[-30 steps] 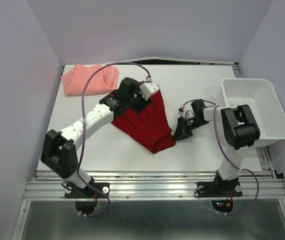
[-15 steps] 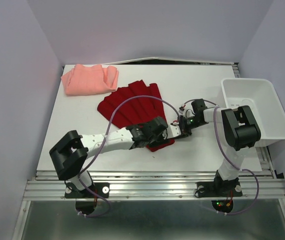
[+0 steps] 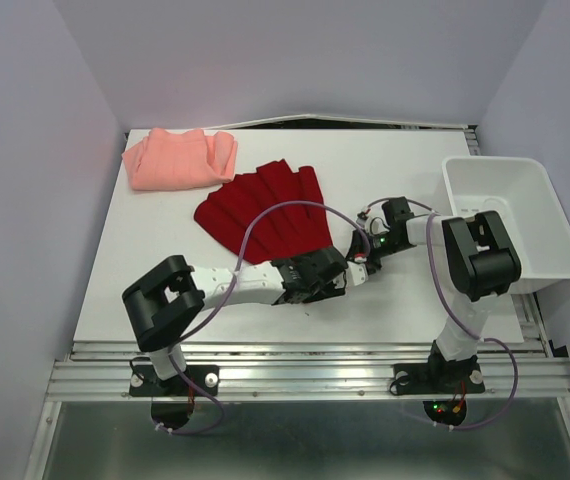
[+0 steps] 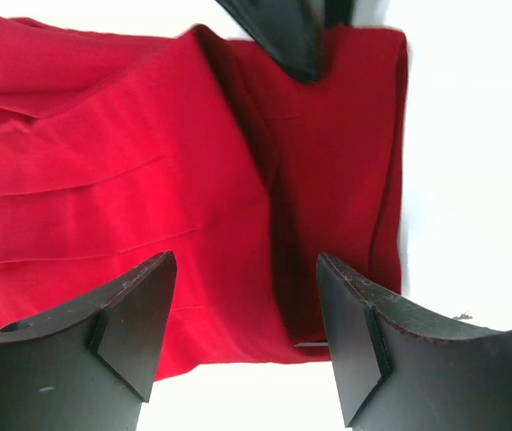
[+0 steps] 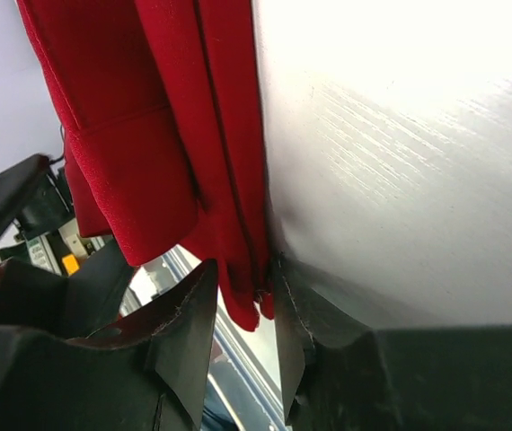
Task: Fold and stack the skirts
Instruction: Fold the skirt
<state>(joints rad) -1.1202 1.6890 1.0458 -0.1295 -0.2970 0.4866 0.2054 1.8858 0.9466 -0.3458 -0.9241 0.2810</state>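
The left gripper (image 3: 338,273) moved from the red skirt's (image 3: 265,208) far edge to its near corner, where the right gripper (image 3: 359,260) widened its jaws.

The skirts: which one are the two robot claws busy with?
The deep red skirt, spread mid-table: left gripper and right gripper meet at its near corner. The salmon-pink skirt lies far left, untouched.

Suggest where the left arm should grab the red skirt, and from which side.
Take the red skirt by its narrow near end, from above: that edge lies flat under the open left gripper, while the wide pleated hem fans away far-left.
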